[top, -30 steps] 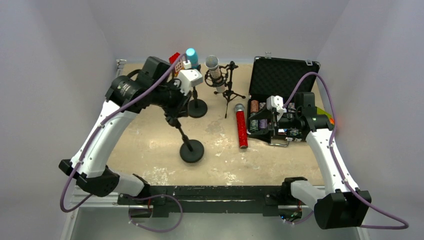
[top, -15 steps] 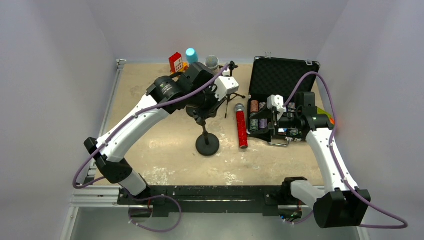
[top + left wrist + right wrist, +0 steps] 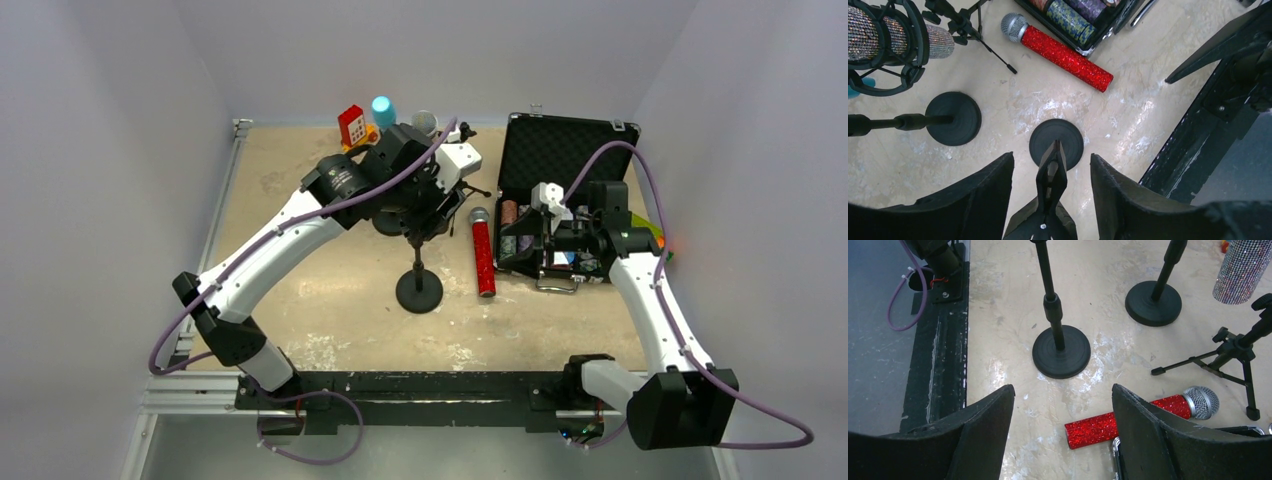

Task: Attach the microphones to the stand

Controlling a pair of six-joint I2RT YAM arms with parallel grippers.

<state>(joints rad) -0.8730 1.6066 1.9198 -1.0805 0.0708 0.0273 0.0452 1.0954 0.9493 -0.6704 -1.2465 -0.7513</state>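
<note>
Left gripper (image 3: 1052, 165): spread, straddling the empty stand clip (image 3: 1050, 181); lift straight off. Right gripper (image 3: 1063, 389): spread; pinch the red-glitter microphone (image 3: 1089, 431) mid-body, clear of the case (image 3: 570, 150).

No legible text, brand, label or number in any of my views. One candidate is the red-and-white box (image 3: 350, 124) at upper centre of the top view: there are dark marks on its white face, but they're too small to read.
</note>
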